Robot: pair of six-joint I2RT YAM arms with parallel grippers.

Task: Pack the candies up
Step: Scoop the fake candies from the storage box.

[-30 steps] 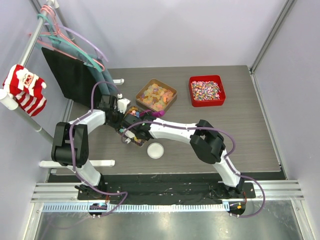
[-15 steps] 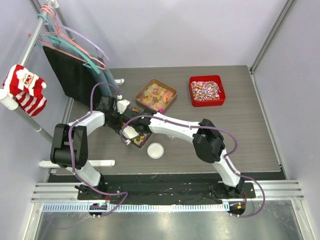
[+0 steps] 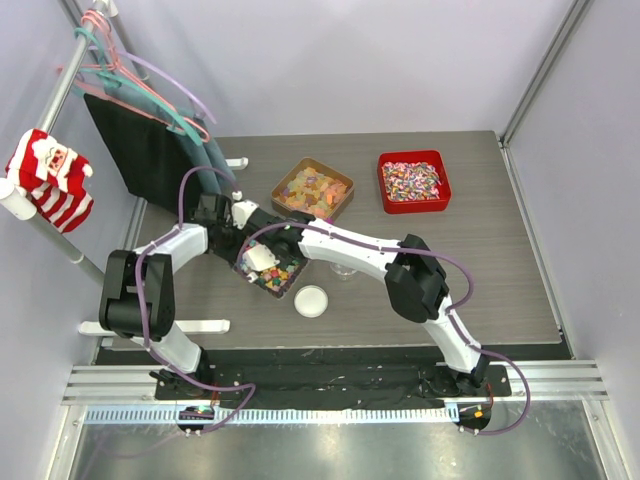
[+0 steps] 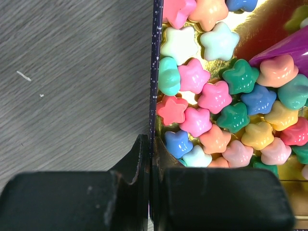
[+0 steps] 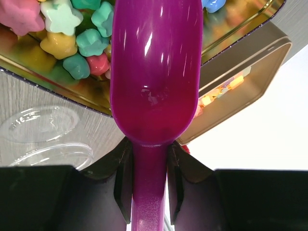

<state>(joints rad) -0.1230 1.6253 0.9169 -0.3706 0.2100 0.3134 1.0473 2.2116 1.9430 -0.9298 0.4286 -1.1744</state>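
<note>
Partly the purple scoop (image 5: 154, 72) hides candies (image 5: 60, 17) in the tin (image 5: 43, 77), tip cropped.

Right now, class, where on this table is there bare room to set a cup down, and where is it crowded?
The widest bare table lies right of the right arm, in front of the red tray. A thinner strip runs behind the brown tray. It is crowded around the candy tin, with the white lid just in front.

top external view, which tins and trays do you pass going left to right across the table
dark tin with the candies → brown tray → red tray
</note>
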